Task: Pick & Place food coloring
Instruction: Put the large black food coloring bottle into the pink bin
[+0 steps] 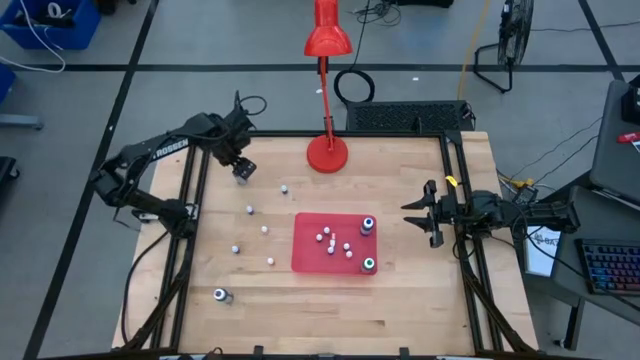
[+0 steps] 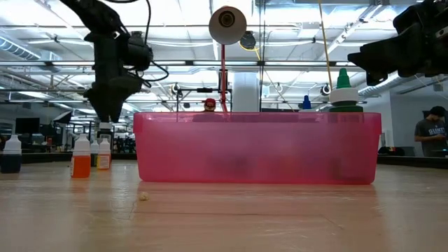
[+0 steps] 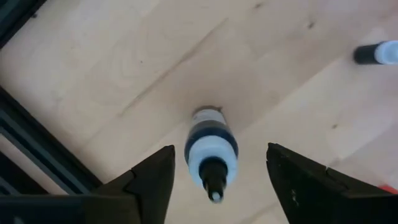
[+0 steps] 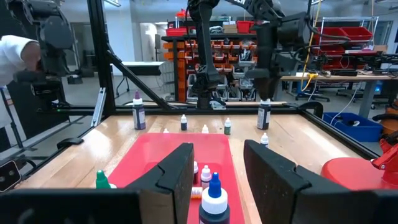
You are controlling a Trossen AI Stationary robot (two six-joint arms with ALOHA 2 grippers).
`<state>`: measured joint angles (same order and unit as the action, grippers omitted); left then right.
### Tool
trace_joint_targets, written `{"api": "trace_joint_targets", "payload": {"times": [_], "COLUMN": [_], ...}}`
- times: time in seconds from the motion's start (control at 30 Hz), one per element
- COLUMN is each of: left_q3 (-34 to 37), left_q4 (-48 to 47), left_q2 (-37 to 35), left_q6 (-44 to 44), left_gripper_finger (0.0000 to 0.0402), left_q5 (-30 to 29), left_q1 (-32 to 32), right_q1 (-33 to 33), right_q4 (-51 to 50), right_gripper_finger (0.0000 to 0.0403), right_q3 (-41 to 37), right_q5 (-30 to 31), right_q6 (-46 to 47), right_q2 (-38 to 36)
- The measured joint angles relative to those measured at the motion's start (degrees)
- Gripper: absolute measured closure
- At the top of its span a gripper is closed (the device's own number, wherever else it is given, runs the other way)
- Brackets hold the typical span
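A pale wooden table (image 1: pixel 400 310) framed by black metal rails (image 1: pixel 468 290) stands on a grey floor (image 1: pixel 80 100) marked with dark lines. A red desk lamp (image 1: pixel 327 40) rises from its round base (image 1: pixel 327 154) at the table's far edge. Beyond it lie a coiled black cable (image 1: pixel 352 86) and a standing fan (image 1: pixel 508 40); a blue bin (image 1: pixel 50 22) sits in a corner, a keyboard (image 1: pixel 610 268) off to one side. The room behind holds red storage shelving (image 4: pixel 214 43), ceiling strip lights (image 2: pixel 294 28) and a person (image 2: pixel 428 130) standing far off.
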<state>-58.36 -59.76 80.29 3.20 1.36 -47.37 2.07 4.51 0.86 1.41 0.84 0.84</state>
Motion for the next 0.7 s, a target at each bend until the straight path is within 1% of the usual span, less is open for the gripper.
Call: {"api": "trace_joint_targets", "payload": {"times": [0.13,0.23,0.33,0.5,0.6,0.7], "left_q3": [1.5,3.1,5.8,10.5,12.2,12.5], "left_q4": [0.0,0.2,1.4,8.3,10.6,11.5], "left_q2": [0.0,0.0,0.0,0.0,0.0,-0.1], "left_q6": [-0.1,0.0,-0.1,-1.1,-2.2,-3.5], "left_gripper_finger": [0.0121,0.0111,0.0112,0.0125,0.0127,0.0125], "left_q5": [-0.1,-0.3,-0.5,-0.4,-0.5,-0.5], "left_q1": [0.0,0.0,0.0,0.0,0.1,0.2], "right_q1": [0.0,0.0,0.0,0.0,0.0,0.0], "right_q4": [0.0,0.0,0.0,0.0,0.0,0.0], "right_gripper_finger": [0.0273,0.0273,0.0273,0.0273,0.0273,0.0273], "right_q3": [0.0,0.0,0.0,0.0,0.0,0.0], "right_q5": [0.0,0.0,0.0,0.0,0.0,0.0], "right_q6": [0.0,0.0,0.0,0.0,0.0,0.0], "right_q2": [0.0,0.0,0.0,0.0,0.0,0.0]}}
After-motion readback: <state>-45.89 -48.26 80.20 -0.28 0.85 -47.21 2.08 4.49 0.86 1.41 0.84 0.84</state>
